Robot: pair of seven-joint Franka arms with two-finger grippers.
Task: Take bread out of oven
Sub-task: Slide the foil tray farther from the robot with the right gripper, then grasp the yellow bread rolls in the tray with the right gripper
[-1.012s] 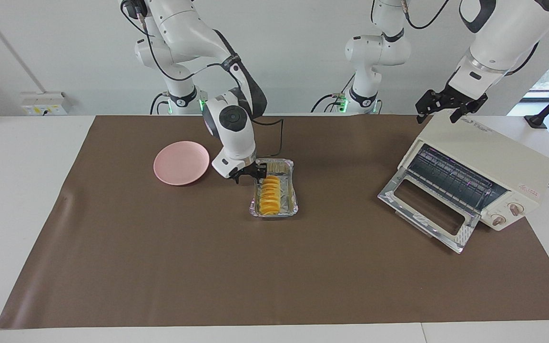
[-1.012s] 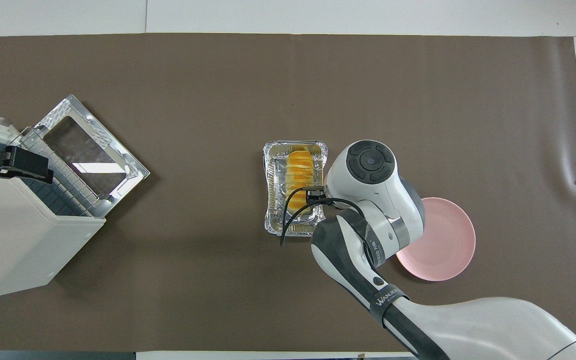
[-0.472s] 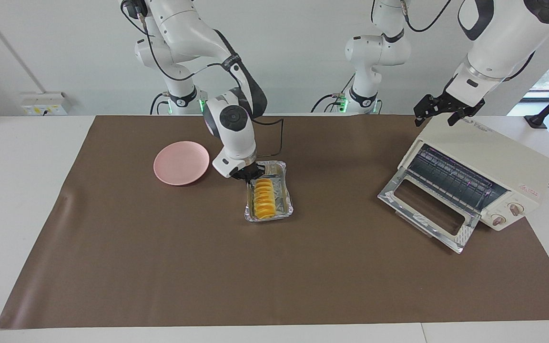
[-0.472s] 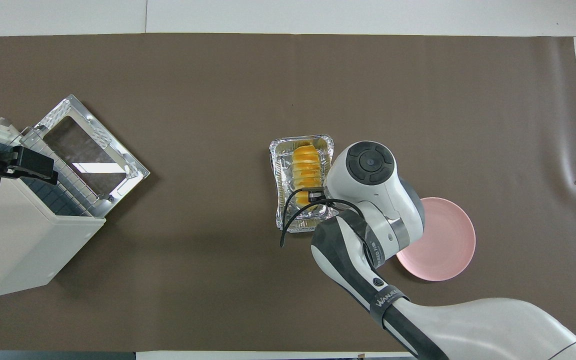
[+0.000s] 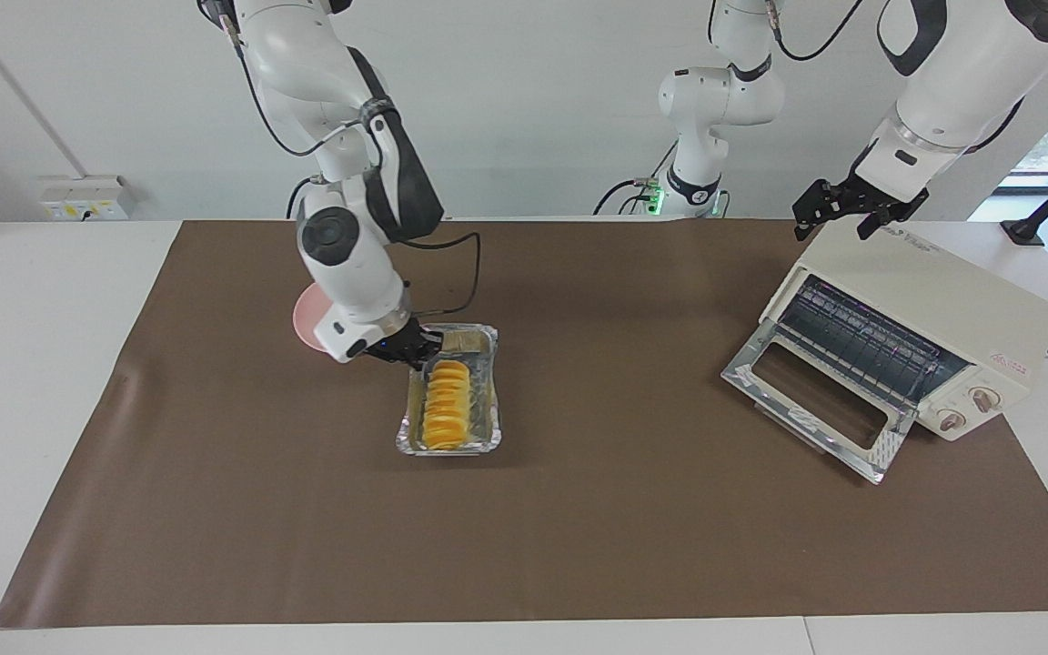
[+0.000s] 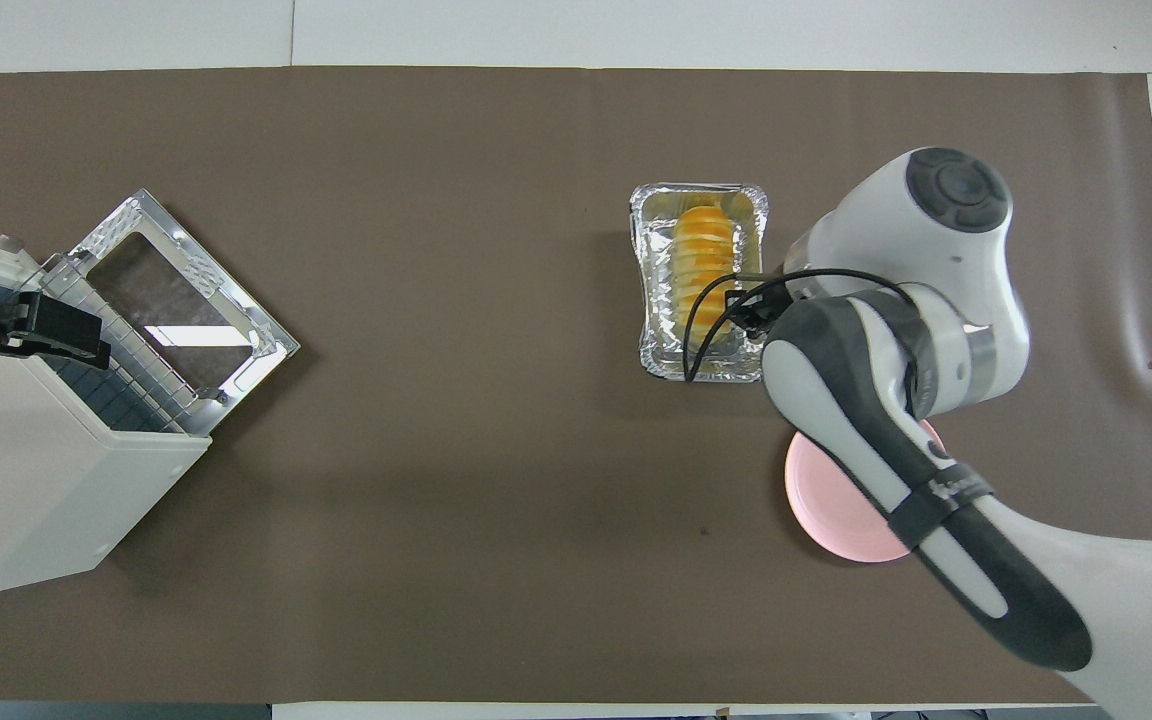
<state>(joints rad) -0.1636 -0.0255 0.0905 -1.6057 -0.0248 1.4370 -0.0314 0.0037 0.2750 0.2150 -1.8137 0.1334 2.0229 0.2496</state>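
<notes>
Lying lengthwise away from the robots in one crinkled silver foil tray [image 5: 491, 382] whose near rim the clenched right hand [image 5: 417, 349] grips, one ridged orange-yellow bread loaf [image 5: 445, 406] sits outside one cream-white toaster oven [image 5: 961, 309], over which the released left hand [image 5: 838, 209] hovers.

The right gripper [image 5: 419, 347] is held low with jaws closed; the left gripper [image 5: 854, 210] is held raised, jaws spread.

Orange-yellow ridged bread [image 5: 447, 405] in crinkled silver foil tray [image 5: 488, 428], pale pink plate [image 6: 836, 510], cream-white oven [image 5: 952, 314] with silver-framed glass door, brown table mat [image 5: 579, 537], white-and-black arms
</notes>
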